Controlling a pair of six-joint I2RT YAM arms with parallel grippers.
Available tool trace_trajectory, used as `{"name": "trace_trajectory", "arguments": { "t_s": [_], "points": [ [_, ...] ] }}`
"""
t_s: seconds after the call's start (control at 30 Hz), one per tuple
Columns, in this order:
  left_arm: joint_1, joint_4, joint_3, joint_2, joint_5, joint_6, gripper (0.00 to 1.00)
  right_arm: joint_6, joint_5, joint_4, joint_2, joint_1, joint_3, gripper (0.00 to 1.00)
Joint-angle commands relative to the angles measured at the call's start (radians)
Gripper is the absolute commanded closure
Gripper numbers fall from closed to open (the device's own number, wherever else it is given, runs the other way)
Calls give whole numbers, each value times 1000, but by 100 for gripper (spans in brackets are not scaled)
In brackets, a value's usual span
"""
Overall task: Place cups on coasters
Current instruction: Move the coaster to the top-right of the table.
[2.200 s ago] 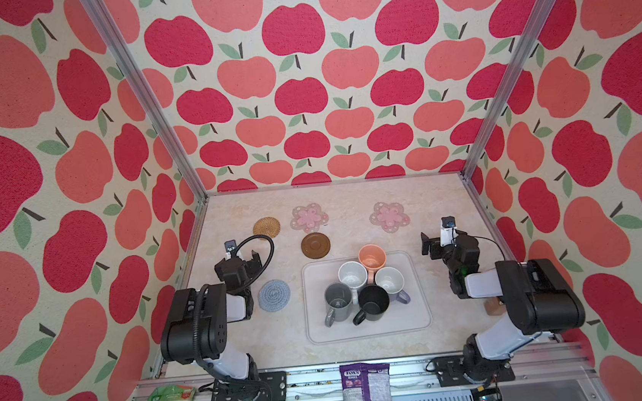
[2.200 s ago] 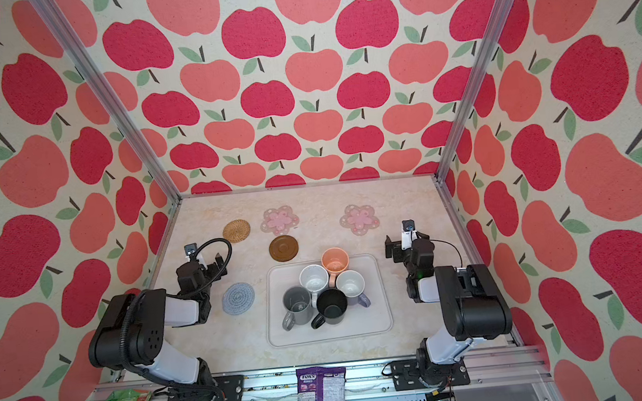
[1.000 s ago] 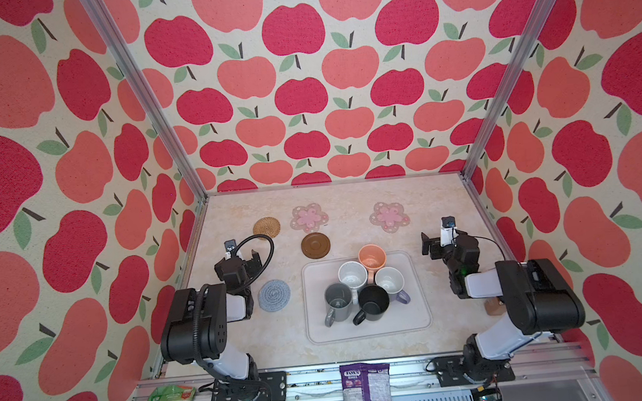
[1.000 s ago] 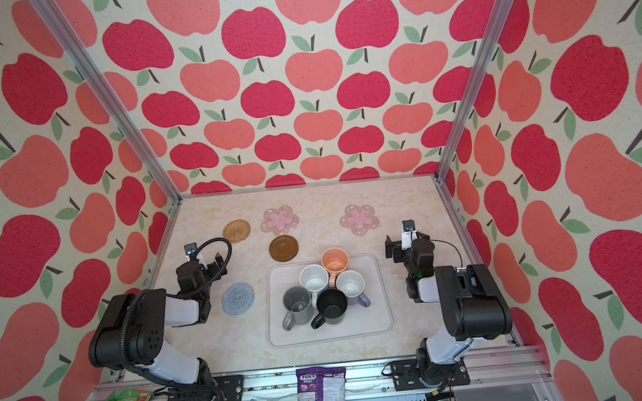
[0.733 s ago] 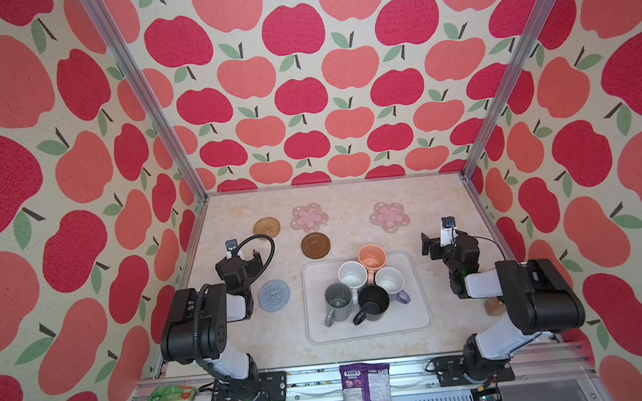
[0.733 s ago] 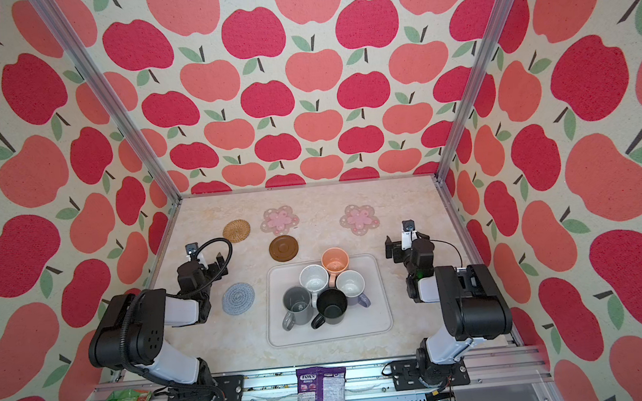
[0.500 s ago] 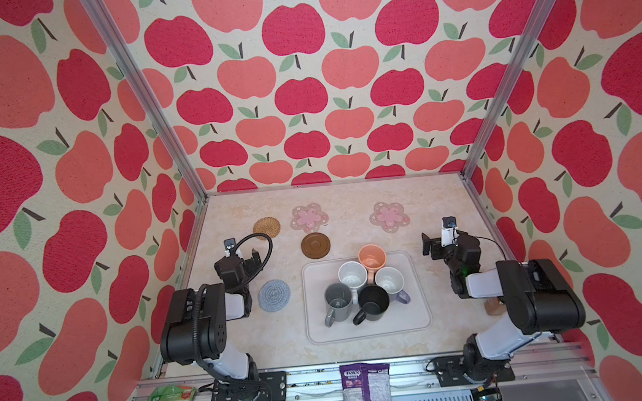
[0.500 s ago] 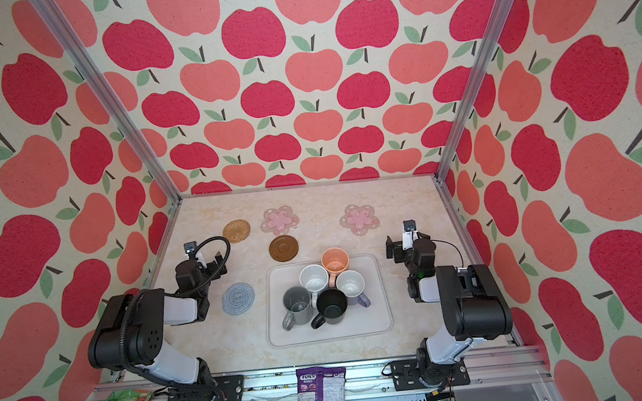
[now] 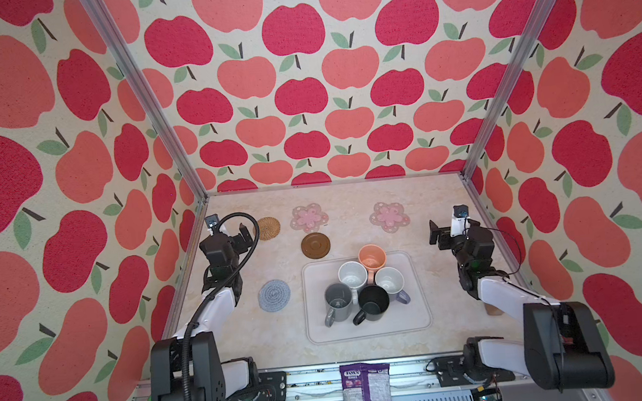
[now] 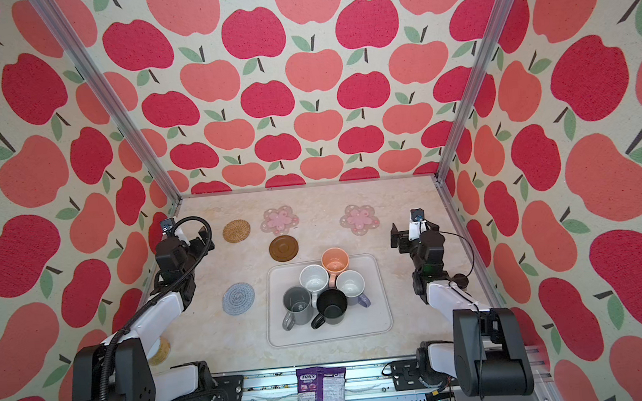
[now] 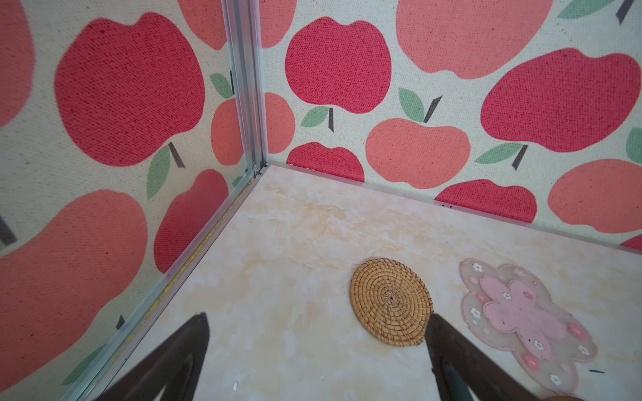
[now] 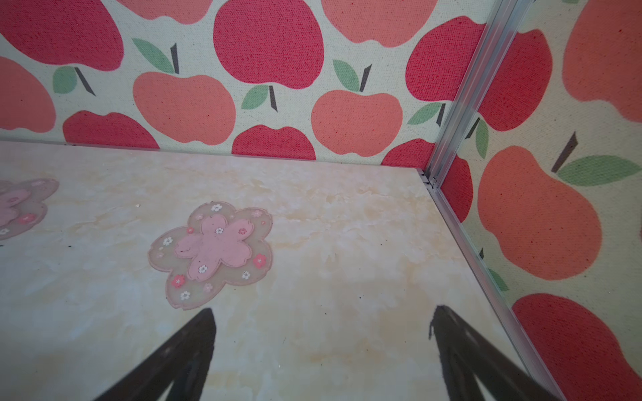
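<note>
Five cups stand bunched on a pale tray (image 9: 413, 316): peach (image 9: 372, 256), white (image 9: 352, 275), lavender (image 9: 390, 280), grey (image 9: 338, 305) and black (image 9: 374, 303). The coasters lie bare: rattan (image 9: 268, 228), two pink flowers (image 9: 309, 218) (image 9: 389, 217), dark brown (image 9: 316, 245) and grey-blue crocheted (image 9: 274, 295). My left gripper (image 9: 244, 236) hovers open by the left wall, just beside the rattan coaster (image 11: 391, 302). My right gripper (image 9: 437, 235) hangs open near the right wall, right of the flower coaster (image 12: 212, 250). Both hold nothing.
Apple-patterned walls with metal corner posts (image 9: 143, 94) close in three sides. A purple snack packet (image 9: 366, 392) lies on the front rail. A small brown thing (image 9: 493, 309) shows under the right arm, and a yellowish disc (image 10: 160, 352) under the left arm.
Both wrists have shifted slightly toward the far side of the table, the left one more. The jaws stay wide and the cups and coasters have not moved.
</note>
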Motion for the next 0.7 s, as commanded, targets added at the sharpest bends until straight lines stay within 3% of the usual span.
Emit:
{"name": "trace_trajectory", "arguments": {
  "t_s": [0.0, 0.33, 0.67],
  "points": [
    [-15, -134, 69, -34, 56, -70, 1, 40, 6, -141, -42, 10, 64, 1],
    [-91, -265, 229, 3, -59, -72, 1, 29, -20, -330, -57, 123, 190, 2],
    [-116, -221, 269, 102, 100, -105, 1, 13, -24, -431, 25, 206, 340, 2]
  ]
}}
